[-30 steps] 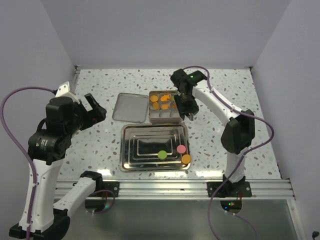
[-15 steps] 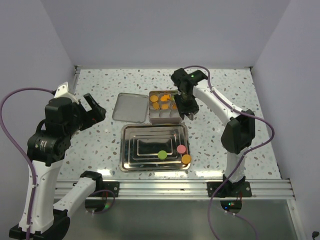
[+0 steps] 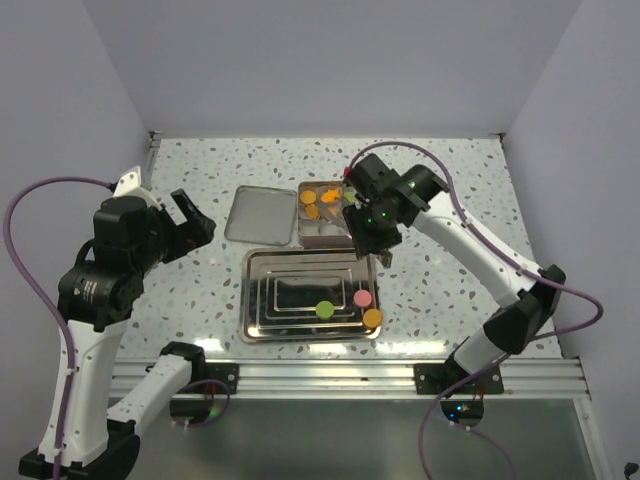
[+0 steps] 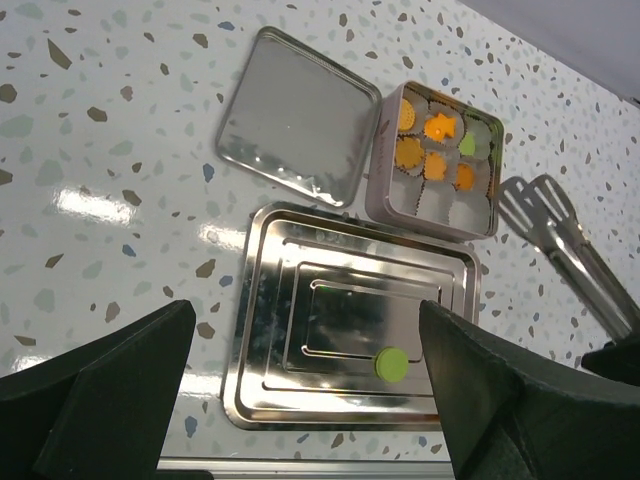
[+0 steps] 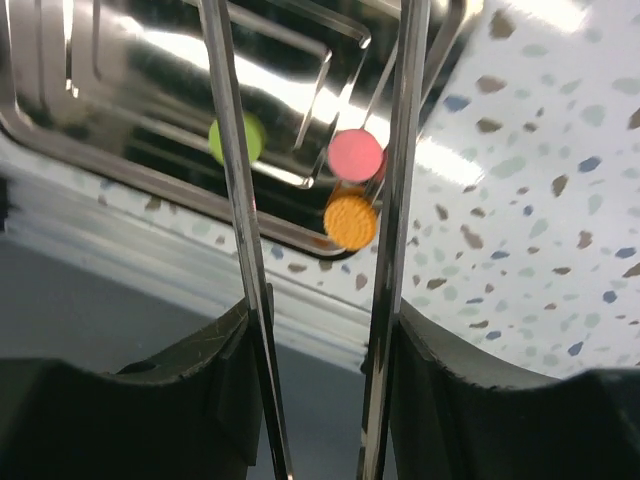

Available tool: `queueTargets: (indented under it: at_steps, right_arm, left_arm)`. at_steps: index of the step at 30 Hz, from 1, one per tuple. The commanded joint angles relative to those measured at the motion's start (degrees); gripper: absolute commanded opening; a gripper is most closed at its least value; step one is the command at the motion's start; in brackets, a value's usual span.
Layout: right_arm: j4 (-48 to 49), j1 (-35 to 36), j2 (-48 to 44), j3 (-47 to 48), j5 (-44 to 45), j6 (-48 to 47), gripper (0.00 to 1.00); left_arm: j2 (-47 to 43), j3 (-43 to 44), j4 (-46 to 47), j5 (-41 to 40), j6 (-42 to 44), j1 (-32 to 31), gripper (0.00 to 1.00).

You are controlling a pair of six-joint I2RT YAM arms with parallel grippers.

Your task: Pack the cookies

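Note:
Three cookies lie on the steel tray (image 3: 290, 290): a green disc (image 3: 324, 309), a pink one (image 3: 362, 297) and an orange one (image 3: 372, 318). Several orange cookies and a green one sit in paper cups in the square tin (image 3: 300, 225). My right gripper (image 3: 372, 228) hovers over the tray's far right corner, shut on metal tongs (image 5: 235, 200). The tong arms stand apart with nothing between them, framing the pink (image 5: 355, 154) and orange (image 5: 350, 220) cookies below. My left gripper (image 3: 190, 222) hangs open and high at the left, holding nothing.
The tin's flat lid (image 3: 262, 214) lies on the speckled table left of the tin, just beyond the tray. The aluminium rail (image 3: 330, 378) runs along the near edge. Walls close in the back and both sides.
My right arm has risen near the tin's right side, carrying the tongs up. The left arm has stayed still.

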Motion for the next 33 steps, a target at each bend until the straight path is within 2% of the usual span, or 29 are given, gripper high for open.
queueTargets:
  at_steps: [1,8,14,20,33]
  right_arm:
    - [-3.08,5.57,-6.4,-8.46,-3.65,3.84,0.48]
    - [2.63,19.7,-15.2,-23.95,-5.86,15.09,0.5]
    - [4.48,26.22,-16.17,-28.02,-5.95,19.67,0.52]
    - [3.96,29.57,-13.62,-28.46,-4.46,20.64,0.52]
    - [4.22,30.72,-7.39,-28.28,-3.49,18.89,0.52]
  left_arm:
    - [0.5,-1.07,2.51,2.24,-0.31,-0.22,1.0]
    - [1.2,-3.88,5.59,4.7,-0.39,-0.22,1.0]
    - [1.47,-5.29,7.44,5.23,-0.48,-0.22,1.0]
    - [1.12,-5.65,7.35,5.23,-0.48,-0.22,1.0]
    - [-0.11,-4.59,4.8,3.74,0.4,-0.22,1.0]
